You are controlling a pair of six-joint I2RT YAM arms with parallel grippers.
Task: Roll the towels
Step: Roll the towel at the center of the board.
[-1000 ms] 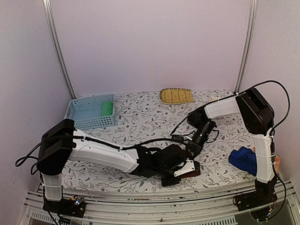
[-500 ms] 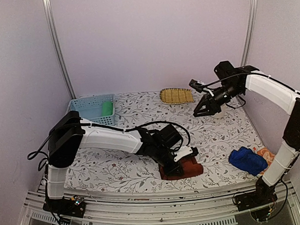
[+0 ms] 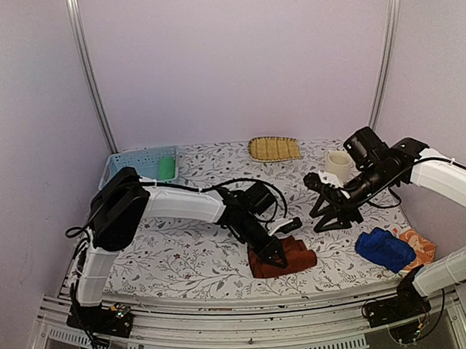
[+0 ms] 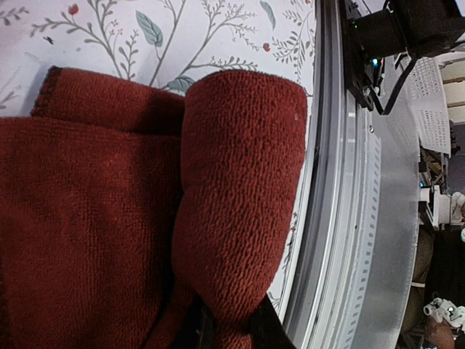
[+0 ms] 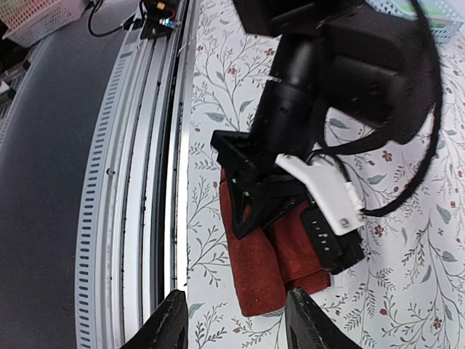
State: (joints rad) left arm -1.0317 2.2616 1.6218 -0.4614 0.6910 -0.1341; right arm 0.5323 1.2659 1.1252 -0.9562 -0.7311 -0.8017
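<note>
The dark reddish-brown towel (image 3: 295, 258) lies on the flowered table (image 3: 183, 262), near the front edge and a little right of the middle. In the left wrist view, one side of it is curled into a thick roll running alongside the metal rail (image 4: 349, 218), and the rest lies flat beside the roll. The left tool (image 3: 272, 248) is down on the towel's left end, its jaws drawn narrow and pinching the cloth at the base of the roll.

The royal blue towel (image 3: 385, 247) sits bunched to the right, apart from the brown one. The orange towel (image 3: 418, 242) is just to the right of it, partly hidden. The green towel (image 3: 167, 167) is far off at the back left, inside the pale blue basket (image 3: 132, 165).

The right tool (image 3: 333, 215) hangs over bare table between the brown and blue towels, holding nothing. Its fingers (image 5: 171, 327) stand well apart in its own wrist view. Behind it is a pale cylinder (image 3: 339, 164), and the yellow straw tray (image 3: 274, 148) lies by the back wall.
</note>
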